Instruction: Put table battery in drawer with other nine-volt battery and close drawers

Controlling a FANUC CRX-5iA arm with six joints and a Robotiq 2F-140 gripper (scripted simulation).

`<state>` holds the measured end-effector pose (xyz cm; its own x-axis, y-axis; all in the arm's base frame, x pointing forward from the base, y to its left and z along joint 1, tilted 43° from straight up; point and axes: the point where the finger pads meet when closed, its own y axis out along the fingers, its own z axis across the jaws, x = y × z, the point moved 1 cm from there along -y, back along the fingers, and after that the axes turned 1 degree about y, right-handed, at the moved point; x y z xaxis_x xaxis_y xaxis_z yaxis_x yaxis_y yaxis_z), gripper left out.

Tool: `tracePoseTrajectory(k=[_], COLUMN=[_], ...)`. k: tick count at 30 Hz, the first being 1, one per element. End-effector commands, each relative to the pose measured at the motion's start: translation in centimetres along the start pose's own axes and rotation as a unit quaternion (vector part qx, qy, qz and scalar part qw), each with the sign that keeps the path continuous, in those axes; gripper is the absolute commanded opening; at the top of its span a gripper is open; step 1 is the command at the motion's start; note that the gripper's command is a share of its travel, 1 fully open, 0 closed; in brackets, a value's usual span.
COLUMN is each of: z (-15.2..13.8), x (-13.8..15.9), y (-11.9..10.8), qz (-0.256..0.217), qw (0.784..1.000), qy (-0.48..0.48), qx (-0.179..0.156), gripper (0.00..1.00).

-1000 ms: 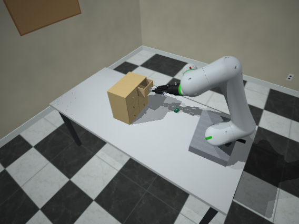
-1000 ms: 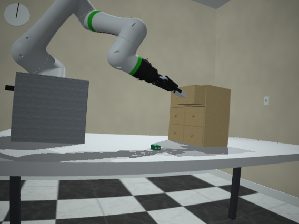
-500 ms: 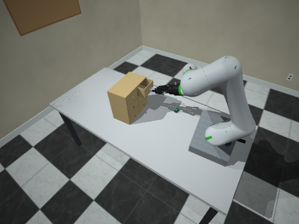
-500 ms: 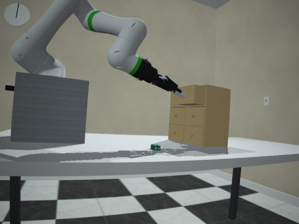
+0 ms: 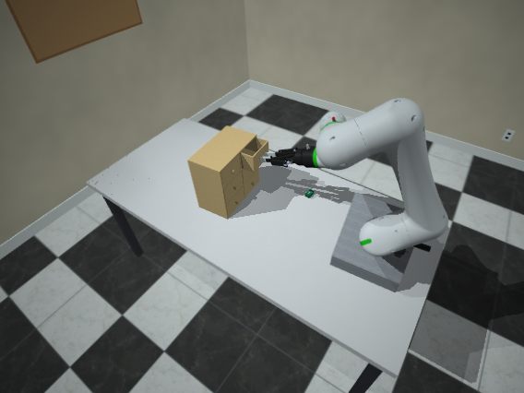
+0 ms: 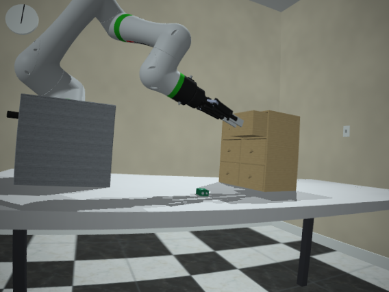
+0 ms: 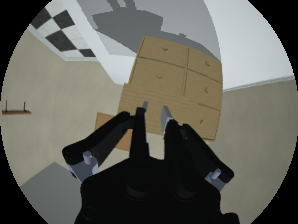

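The tan chest [image 5: 226,177] stands on the white table and has several drawers. One top drawer [image 5: 255,149] is pulled partly out; I cannot tell what it holds. The other drawers are pushed in. My gripper [image 5: 267,160] is right at the front of this drawer [image 6: 243,123], with its fingers a little apart and nothing gripped. In the wrist view the fingertips point at the chest front [image 7: 176,86]. The green nine-volt battery [image 5: 309,194] lies on the table between the chest and the arm's base, and shows in the exterior view [image 6: 202,192].
The arm's grey base block [image 5: 378,240] sits at the table's right side. There is free table behind and beside the chest.
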<state>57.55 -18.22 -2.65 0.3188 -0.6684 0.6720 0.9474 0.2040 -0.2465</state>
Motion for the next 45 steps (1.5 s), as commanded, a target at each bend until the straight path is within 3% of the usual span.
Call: tracePoseTrajectory(k=[1, 10, 18, 28, 38, 45], z=[0.0, 0.0, 0.0, 0.0, 0.0, 0.0], x=[0.0, -0.4, -1.6, -1.7, -1.5, -1.5], y=[0.0, -1.0, -4.4, -5.1, -9.7, -10.1], qz=[0.000, 0.000, 0.000, 0.000, 0.000, 0.000], qw=[1.000, 1.000, 1.000, 1.000, 1.000, 1.000], qy=[0.000, 0.000, 0.000, 0.000, 0.000, 0.000], qx=[0.000, 0.000, 0.000, 0.000, 0.000, 0.000], gripper=[0.20, 0.20, 0.20, 0.20, 0.20, 0.20])
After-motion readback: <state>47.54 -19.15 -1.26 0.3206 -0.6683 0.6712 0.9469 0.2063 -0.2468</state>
